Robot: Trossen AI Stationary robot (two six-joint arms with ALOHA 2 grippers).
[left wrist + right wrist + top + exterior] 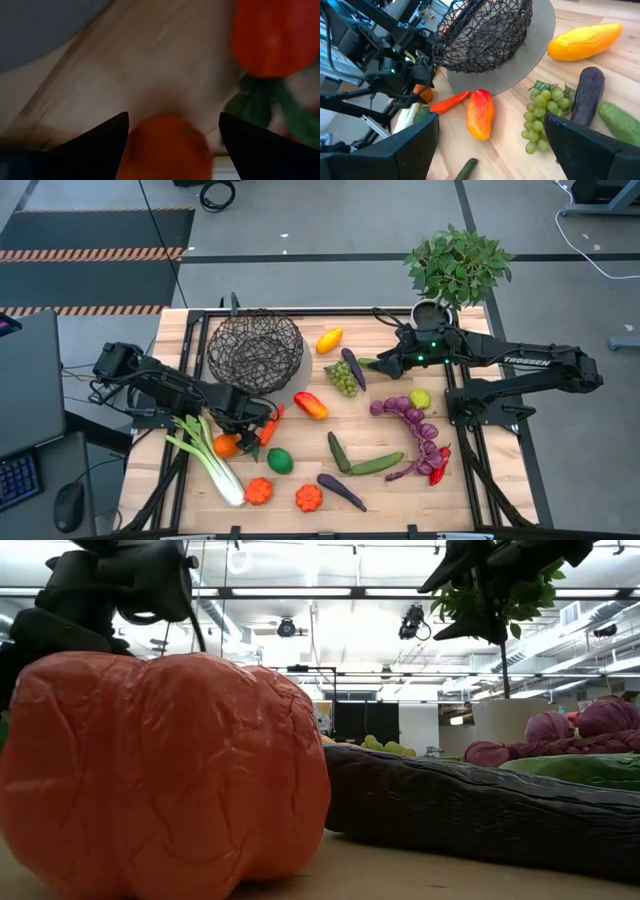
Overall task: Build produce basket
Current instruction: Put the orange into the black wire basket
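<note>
The left gripper [252, 430] is held low over the table, its fingers [100, 137] spread wide with nothing clamped; an orange round fruit [167, 145] is seen lying in the gap between them, not yet touched so far as can be told. The fruit is judged to be light, stiff and smooth-skinned, so it is likely to roll or slip; it is best taken across its widest part, with the pads set squarely on opposite sides. Just beside the gripper a carrot [270, 426] is laid, and the celery [205, 452] is stretched on the gripper's other side. The basket [255, 350], a round bowl of thin dark wire mesh, is set near the gripper, beyond the carrot, and appears empty. Its mesh is judged springy and light, so it could be nudged by a careless drop.

The right gripper [382, 365] is held open above a green cucumber, well apart from the basket.
</note>
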